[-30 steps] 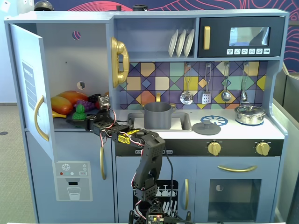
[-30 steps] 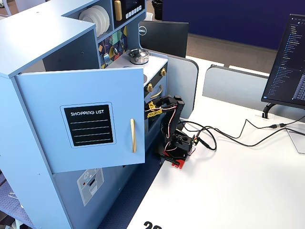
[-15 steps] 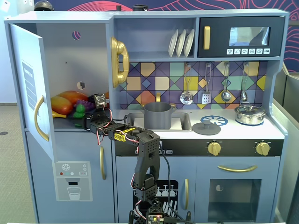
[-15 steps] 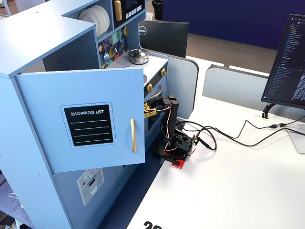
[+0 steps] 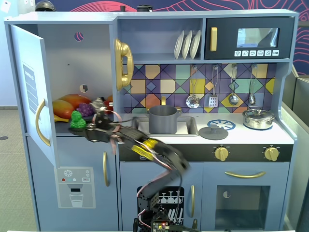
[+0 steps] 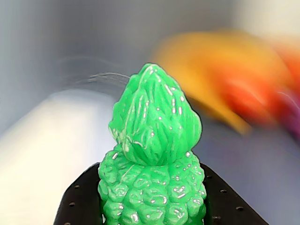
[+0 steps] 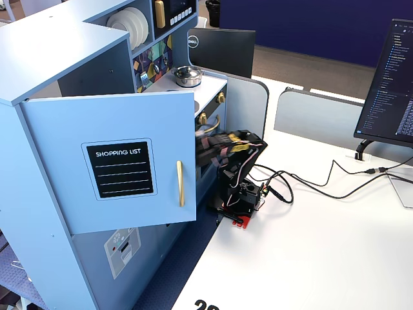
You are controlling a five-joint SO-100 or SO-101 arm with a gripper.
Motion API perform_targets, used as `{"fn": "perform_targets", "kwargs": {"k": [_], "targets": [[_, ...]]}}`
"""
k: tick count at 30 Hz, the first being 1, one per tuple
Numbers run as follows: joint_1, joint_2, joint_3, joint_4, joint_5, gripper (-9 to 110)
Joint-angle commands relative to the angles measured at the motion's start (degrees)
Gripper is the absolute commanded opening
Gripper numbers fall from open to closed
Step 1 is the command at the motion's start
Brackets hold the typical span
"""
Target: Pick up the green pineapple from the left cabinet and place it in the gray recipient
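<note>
In a fixed view facing the toy kitchen, the left cabinet stands with its door swung wide, and the green pineapple sits at the front of its shelf, at about 7 o'clock from the purple grape bunch. The arm reaches in from 4 o'clock, and the gripper lies right against the fruit's 4 o'clock side; from here I cannot tell how the jaws stand. The gray recipient rests in the sink, well apart at 3 o'clock from the pineapple.

In the wrist view, the green pineapple fills the middle, leafy top toward 12 o'clock. The gripper holds it: black fingers press its bumpy body from 9 and 3 o'clock, so the jaws are clamped on the fruit. Blurred orange and red shapes lie at 2 o'clock.

In another fixed view from the side, the open cabinet door with its shopping list hides the shelf, the fruit and the gripper; only the arm's base and lower links show at 3 o'clock from the door.
</note>
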Motion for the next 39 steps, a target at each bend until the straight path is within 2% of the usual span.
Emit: {"fn": "perform_targets", "kwargs": {"k": [1,8,13,17,25,39], "targets": [[3.16,19.34,2.55,1.49,-2.72,0],[32.08,27.51,-2.64,8.88,5.27,0],[47.55,23.47,-9.14,15.29,11.51,0],[57.39,14.50,-12.04,13.62,14.15,0],[64.42,-3.43,-18.63,8.96,13.62,0],[65.30,-26.98,-32.78,5.10,13.36,1]]}}
